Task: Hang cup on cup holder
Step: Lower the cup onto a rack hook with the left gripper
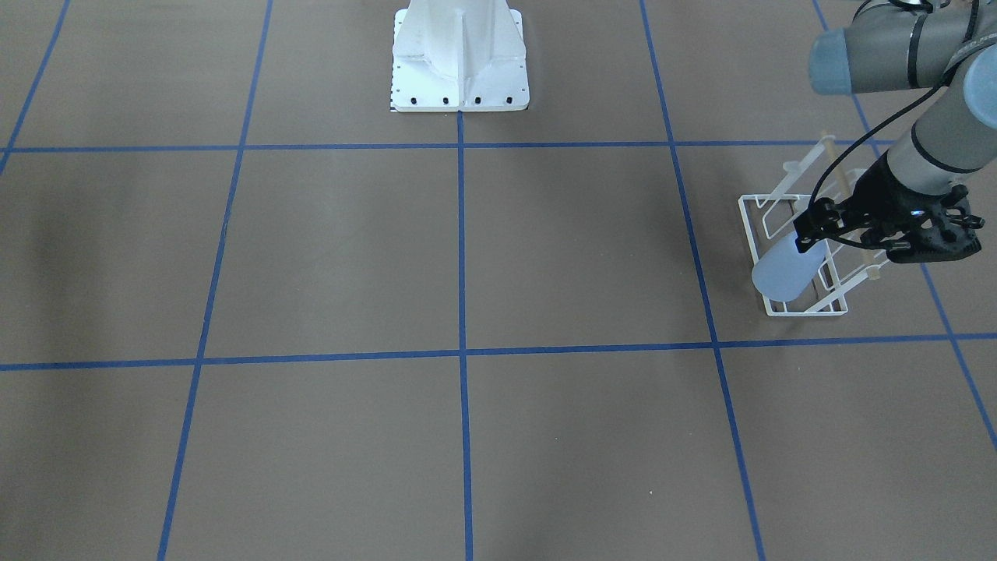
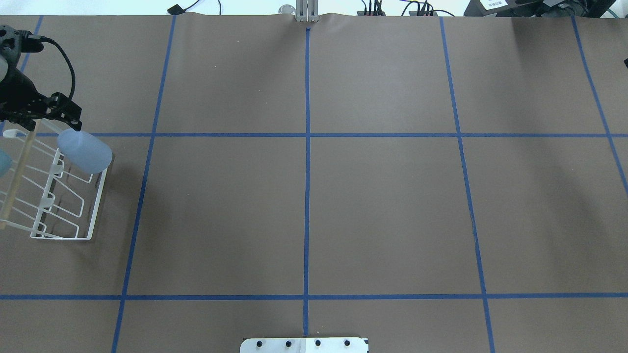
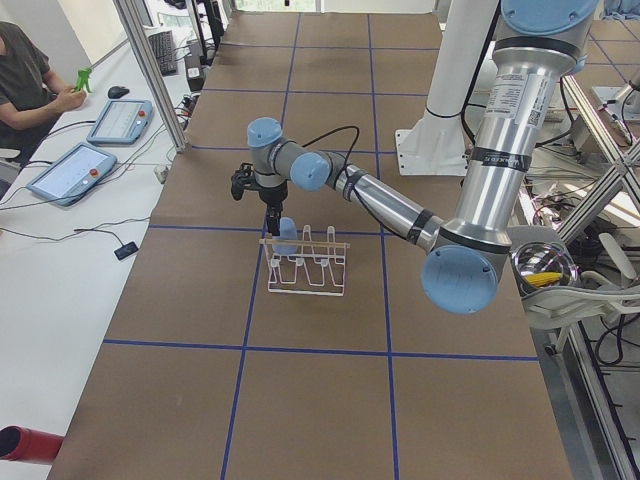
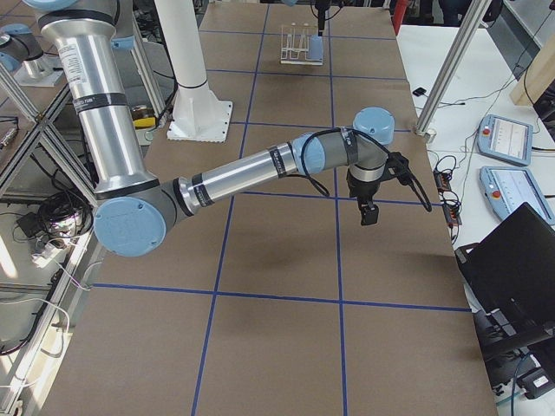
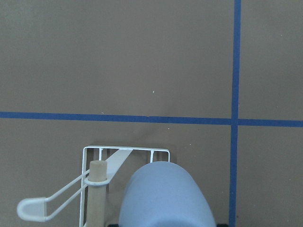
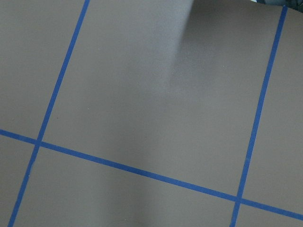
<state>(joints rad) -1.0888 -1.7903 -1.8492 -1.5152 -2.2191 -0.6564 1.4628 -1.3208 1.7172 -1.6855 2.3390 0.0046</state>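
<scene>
The light-blue cup [image 1: 783, 276] lies tilted over the far end of the white wire cup holder [image 1: 806, 310], its wide rim pointing down and outward. My left gripper [image 1: 806, 238] is open above the cup's narrow base end. The overhead view shows the cup [image 2: 86, 152], the holder [image 2: 64, 238] and its beige rod [image 2: 17, 181] at the table's left edge, under the left gripper [image 2: 67, 128]. The left wrist view shows the cup [image 5: 163, 198] beside the rod [image 5: 97, 189]. My right gripper [image 4: 369, 217] hangs over bare table; I cannot tell if it is open or shut.
The white robot pedestal [image 1: 459, 62] stands at the table's robot side. Blue tape lines grid the brown table. An operator [image 3: 25, 80] sits by tablets [image 3: 75, 170] on a side desk beyond the table's far edge.
</scene>
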